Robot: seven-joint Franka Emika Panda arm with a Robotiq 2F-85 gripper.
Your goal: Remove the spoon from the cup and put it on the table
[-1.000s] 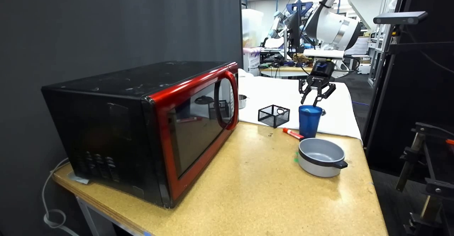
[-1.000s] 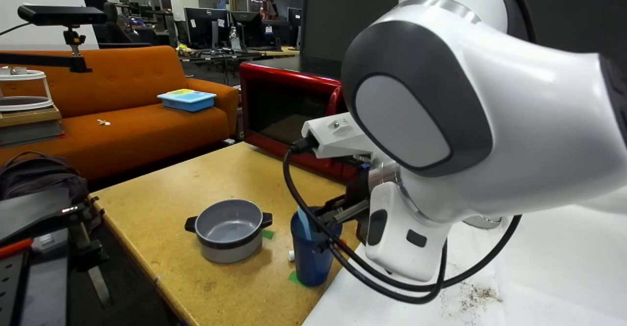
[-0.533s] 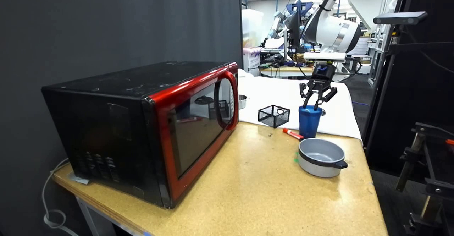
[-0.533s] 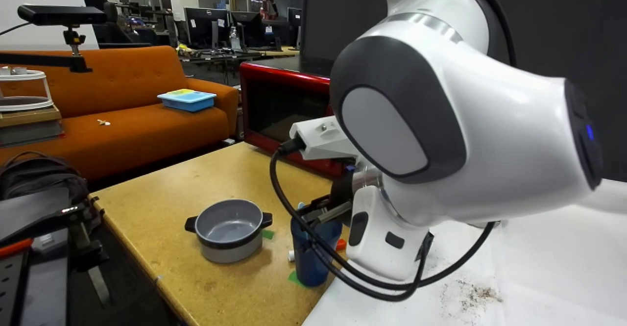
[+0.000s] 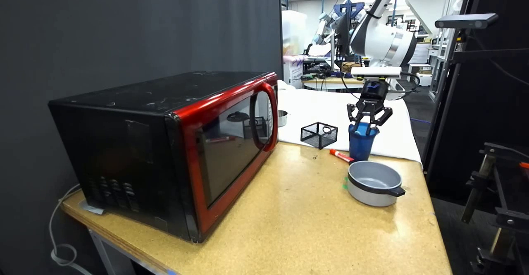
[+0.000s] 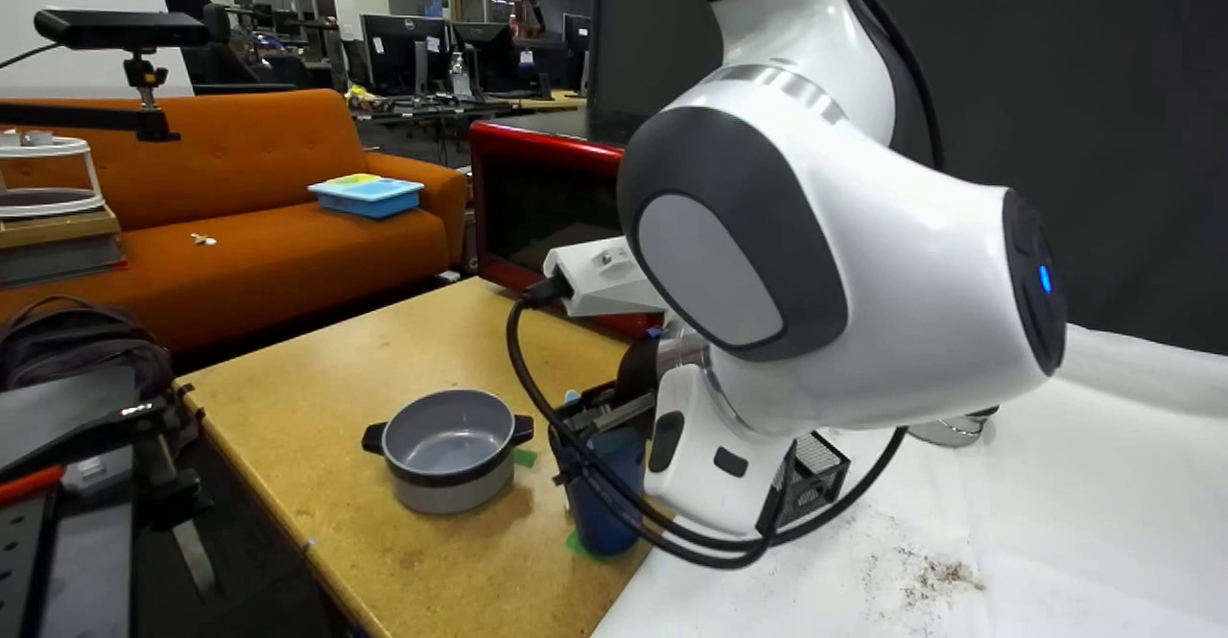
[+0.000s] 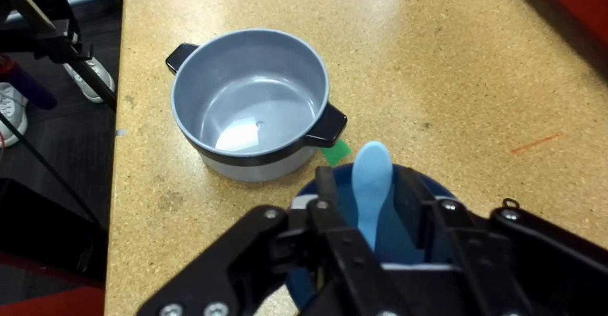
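The blue cup stands near the back of the tan tabletop, in an exterior view leaning slightly. The pale blue spoon stands in the cup, its rounded end above the rim; its lower part is hidden. In an exterior view only the spoon's tip shows. My gripper points down at the cup's mouth. In the wrist view its fingers are apart, one on each side of the spoon, with gaps on both sides. In an exterior view the arm and cables partly cover the cup.
A grey pot with black handles stands close in front of the cup. A red marker lies beside the cup. A black wire basket is behind it. A large red-and-black microwave fills one side. White cloth covers the back.
My gripper has moved down and toward the pot, its fingertips now at the cup's rim around the spoon. The cup's top has shifted slightly, so it leans. The fingers stay apart.
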